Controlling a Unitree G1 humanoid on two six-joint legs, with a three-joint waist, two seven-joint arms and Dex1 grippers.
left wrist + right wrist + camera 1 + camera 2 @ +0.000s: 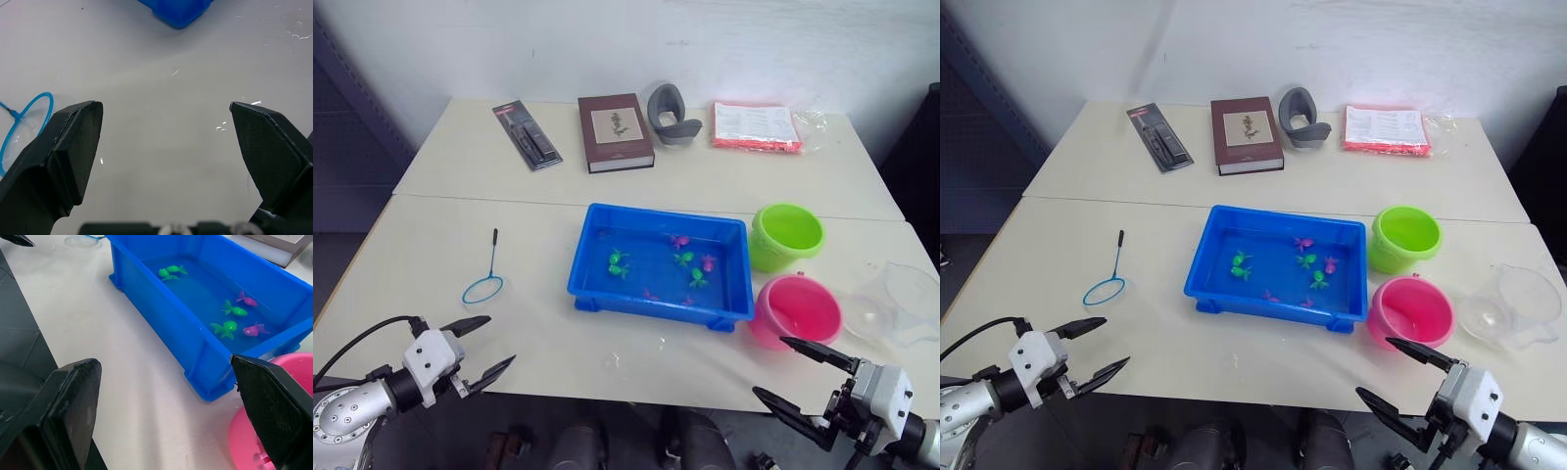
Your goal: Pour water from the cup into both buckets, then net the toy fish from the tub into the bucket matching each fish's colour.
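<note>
Closest in, the left hand is hovering over the near edge of the desk with its fingers spread wide and nothing between them, and the right hand is doing the same at the near right, fingers wide apart and empty. Just past the left hand, the net is lying flat on the desk, hoop toward the robot and black handle pointing away, a bit ahead of that hand and not touching it. The pink bucket is sitting right beyond the right hand's fingertips, and I can't really tell if there's water in it. The clear cup is sitting to the right of the pink bucket, near the desk's right edge, looking empty apart from some gleam. The blue tub is sitting mid-desk between the net and the buckets, holding water with the toy fish floating in it, a few green and a few pink ones scattered around. The green bucket is standing just behind the pink one, close beside the tub's far right corner. Further back a dark package, a brown book, a grey holder and a red-edged packet of papers are lying in a row.
</note>
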